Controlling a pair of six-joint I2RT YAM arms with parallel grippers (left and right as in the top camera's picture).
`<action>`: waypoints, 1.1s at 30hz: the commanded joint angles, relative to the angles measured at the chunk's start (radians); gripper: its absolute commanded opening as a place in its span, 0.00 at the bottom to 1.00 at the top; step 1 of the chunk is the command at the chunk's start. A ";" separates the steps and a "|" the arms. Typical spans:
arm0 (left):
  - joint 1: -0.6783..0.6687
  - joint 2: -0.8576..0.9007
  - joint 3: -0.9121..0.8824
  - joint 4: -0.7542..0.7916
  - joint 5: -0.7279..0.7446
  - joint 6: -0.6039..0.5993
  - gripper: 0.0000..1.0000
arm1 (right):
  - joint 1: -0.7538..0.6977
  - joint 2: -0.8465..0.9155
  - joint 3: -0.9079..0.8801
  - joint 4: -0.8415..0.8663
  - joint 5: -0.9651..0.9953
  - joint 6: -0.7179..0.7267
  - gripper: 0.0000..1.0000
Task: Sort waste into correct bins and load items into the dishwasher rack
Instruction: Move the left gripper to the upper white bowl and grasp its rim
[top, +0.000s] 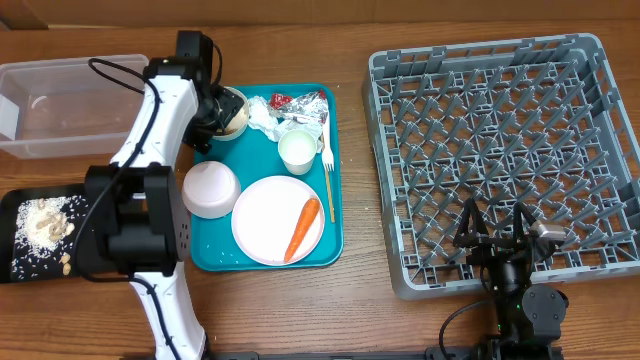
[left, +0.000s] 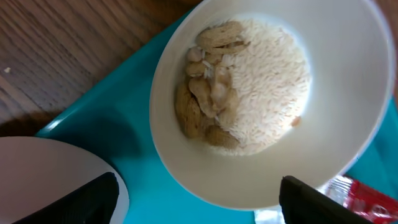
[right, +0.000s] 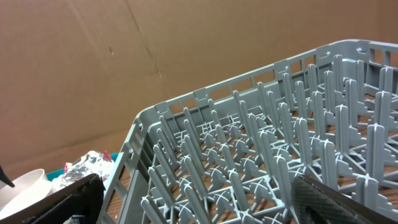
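The left hand (top: 225, 110) is above a bowl (left: 348, 93) holding food bits (left: 205, 106) at the far left corner of the serving tray (top: 215, 255). Just right of the hand lie napkins (top: 262, 115), a wrapper (top: 303, 105), a cup (top: 298, 152) and a fork (top: 327, 165); nearer than it sit a second bowl (top: 210, 188) and a plate (top: 262, 225) carrying a carrot (top: 302, 228). Left of the hand stands the tub (top: 60, 68), the shallow tray (top: 20, 200) nearer; the rack (top: 385, 130) stands well right on the tabletop (top: 360, 290), the right hand (top: 497, 225) over its near edge.

Makeshift robot lab: wooden table (top: 355, 310), cardboard backdrop (right: 124, 62), white robot arm (top: 160, 110), dishwasher rack (top: 500, 150).
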 joint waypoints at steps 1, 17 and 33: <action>0.013 0.048 0.007 0.008 0.010 -0.025 0.81 | -0.006 -0.008 -0.010 0.008 -0.001 0.002 1.00; 0.018 0.048 0.007 0.035 -0.025 -0.020 0.40 | -0.006 -0.008 -0.010 0.008 -0.001 0.002 1.00; 0.018 0.049 0.007 0.032 -0.025 0.008 0.32 | -0.006 -0.008 -0.010 0.008 -0.001 0.002 1.00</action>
